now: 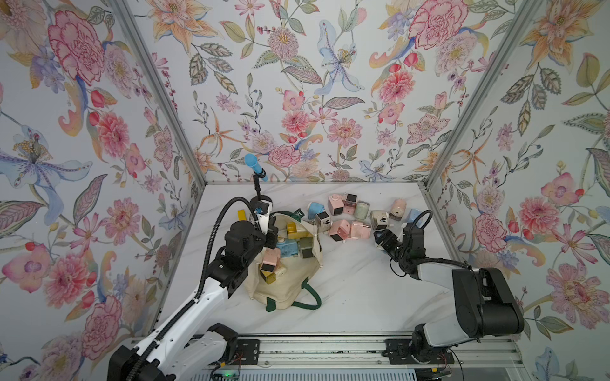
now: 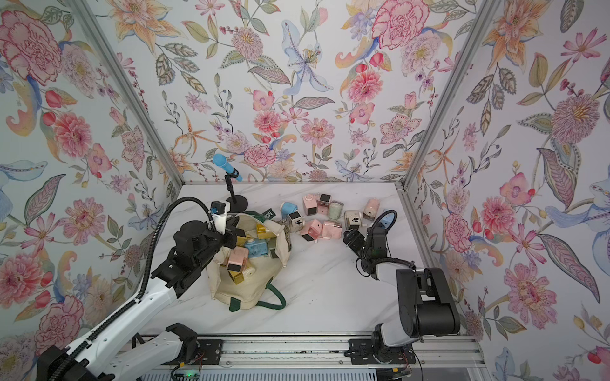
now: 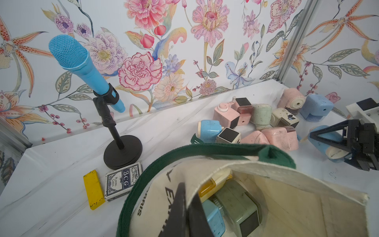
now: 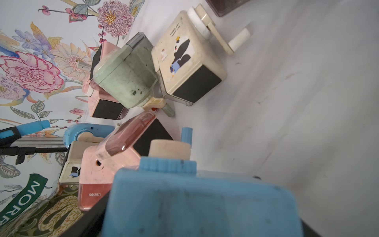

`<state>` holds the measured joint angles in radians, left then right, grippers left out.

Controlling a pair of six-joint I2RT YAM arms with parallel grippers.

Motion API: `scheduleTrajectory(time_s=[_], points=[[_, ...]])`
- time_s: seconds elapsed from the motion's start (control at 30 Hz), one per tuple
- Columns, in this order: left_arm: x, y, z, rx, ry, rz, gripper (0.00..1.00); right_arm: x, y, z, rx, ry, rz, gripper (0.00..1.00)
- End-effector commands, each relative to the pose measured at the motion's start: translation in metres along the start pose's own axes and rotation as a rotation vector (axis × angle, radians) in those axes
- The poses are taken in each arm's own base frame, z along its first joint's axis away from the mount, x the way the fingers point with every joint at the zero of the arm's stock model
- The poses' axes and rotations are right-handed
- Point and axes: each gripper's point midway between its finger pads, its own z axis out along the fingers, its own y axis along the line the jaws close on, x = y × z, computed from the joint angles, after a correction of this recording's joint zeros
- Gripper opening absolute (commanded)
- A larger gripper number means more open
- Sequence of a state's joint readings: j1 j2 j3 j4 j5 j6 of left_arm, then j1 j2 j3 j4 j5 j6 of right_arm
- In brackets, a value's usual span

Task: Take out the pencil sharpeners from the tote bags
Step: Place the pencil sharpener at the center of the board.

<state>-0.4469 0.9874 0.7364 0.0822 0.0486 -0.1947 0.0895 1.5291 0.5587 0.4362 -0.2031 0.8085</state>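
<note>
The cream tote bag [image 1: 284,290] with green handles lies open on the table, with several pencil sharpeners [image 1: 287,247] inside it. My left gripper [image 1: 271,236] is at the bag's far rim. In the left wrist view its dark fingers [image 3: 180,205] are shut on the canvas edge, holding the mouth open. More sharpeners [image 1: 343,214] lie in a heap at the back of the table. My right gripper [image 1: 380,238] is just right of that heap, low over the table. It is shut on a blue sharpener [image 4: 194,205], which also shows in the left wrist view [image 3: 324,143].
A blue microphone [image 1: 255,168] on a black stand stands at the back left, close behind the bag. A flat yellow bar [image 3: 93,189] and a card deck [image 3: 123,181] lie by the stand's base. Flowered walls close in three sides of the table.
</note>
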Motion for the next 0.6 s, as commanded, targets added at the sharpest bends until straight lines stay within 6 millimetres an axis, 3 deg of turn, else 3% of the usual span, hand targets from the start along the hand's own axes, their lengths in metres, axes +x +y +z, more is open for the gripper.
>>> scheduleTrajectory(time_s=[0.0,0.17,0.37,0.57], points=[[-0.023,0.005,-0.008,-0.012,-0.056,-0.013,0.0,-0.02,0.019,0.01,-0.044,-0.04,-0.023,0.79],[-0.023,0.005,-0.007,-0.01,-0.055,-0.014,0.0,-0.022,0.009,0.021,0.015,-0.037,-0.046,0.82],[-0.024,0.004,-0.007,-0.008,-0.055,-0.015,0.0,-0.018,0.016,0.029,0.057,-0.017,-0.136,0.95],[-0.025,0.005,-0.009,-0.013,-0.06,-0.014,0.0,-0.01,0.018,0.032,0.068,-0.002,-0.167,1.0]])
